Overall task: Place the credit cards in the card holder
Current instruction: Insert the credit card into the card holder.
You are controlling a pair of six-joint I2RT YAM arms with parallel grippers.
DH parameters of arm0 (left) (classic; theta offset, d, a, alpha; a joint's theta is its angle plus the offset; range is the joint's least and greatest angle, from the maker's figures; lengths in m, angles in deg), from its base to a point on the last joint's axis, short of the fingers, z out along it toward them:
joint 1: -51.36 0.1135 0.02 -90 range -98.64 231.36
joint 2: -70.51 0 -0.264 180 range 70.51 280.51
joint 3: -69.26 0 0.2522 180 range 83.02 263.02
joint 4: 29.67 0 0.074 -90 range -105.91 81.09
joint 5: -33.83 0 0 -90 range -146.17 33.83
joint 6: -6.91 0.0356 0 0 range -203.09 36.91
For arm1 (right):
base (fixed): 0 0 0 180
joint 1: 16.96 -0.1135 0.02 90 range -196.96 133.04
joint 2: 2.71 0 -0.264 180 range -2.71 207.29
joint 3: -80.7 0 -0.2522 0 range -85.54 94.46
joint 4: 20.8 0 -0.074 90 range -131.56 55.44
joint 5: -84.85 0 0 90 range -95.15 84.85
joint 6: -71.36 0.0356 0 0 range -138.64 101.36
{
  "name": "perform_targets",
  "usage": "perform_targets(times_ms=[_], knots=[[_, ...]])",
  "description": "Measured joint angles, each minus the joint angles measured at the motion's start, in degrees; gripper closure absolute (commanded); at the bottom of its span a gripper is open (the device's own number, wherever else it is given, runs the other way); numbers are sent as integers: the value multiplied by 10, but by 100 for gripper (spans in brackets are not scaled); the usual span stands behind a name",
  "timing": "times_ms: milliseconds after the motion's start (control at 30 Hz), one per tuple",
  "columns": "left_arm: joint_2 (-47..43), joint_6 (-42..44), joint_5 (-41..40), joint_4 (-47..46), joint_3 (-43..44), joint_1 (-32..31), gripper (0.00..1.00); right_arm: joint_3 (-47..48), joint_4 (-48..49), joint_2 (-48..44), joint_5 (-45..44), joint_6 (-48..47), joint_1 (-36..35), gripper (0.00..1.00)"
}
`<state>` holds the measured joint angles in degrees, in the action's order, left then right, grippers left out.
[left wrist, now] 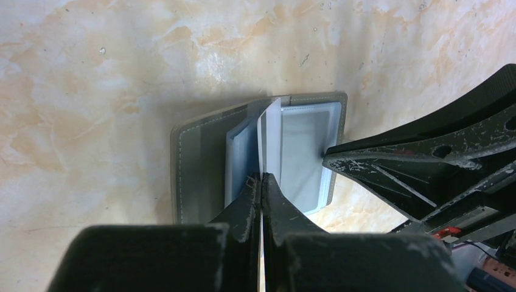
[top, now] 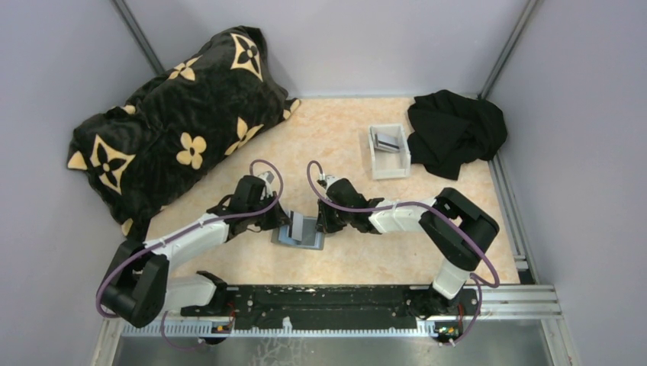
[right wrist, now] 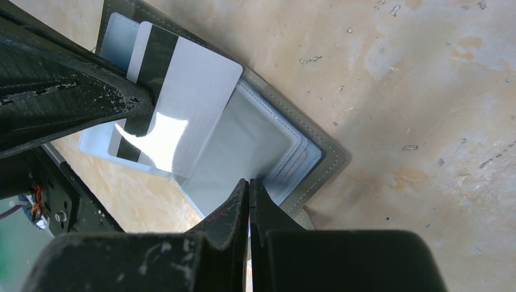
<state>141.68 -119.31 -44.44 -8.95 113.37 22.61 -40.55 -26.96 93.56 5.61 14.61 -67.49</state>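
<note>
- The card holder [top: 304, 239] lies open and flat on the table [top: 336, 137], its inside facing up. It has a soft grey cover with pale stitching round the rim [left wrist: 195, 164]. Inside are clear plastic sleeves, several of them stacked on one panel [right wrist: 292, 155].
- One credit card [right wrist: 182, 103] is silvery white with a dark stripe along one long side. It stands on edge over the open holder near the fold [left wrist: 271, 140], pinched by the closed left gripper [left wrist: 261, 179]. Whether its edge is in a sleeve cannot be told.
- The other credit cards [top: 387, 140], grey, lean together in a white tray [top: 391, 166], well apart from the holder.
</note>
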Motion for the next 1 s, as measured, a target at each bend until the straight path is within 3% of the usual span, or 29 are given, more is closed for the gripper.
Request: perform_targets(times_ms=[1000], knots=[[-30,-12,-76,-12,-30,-27,100,1,10,7,3,0,0,100]])
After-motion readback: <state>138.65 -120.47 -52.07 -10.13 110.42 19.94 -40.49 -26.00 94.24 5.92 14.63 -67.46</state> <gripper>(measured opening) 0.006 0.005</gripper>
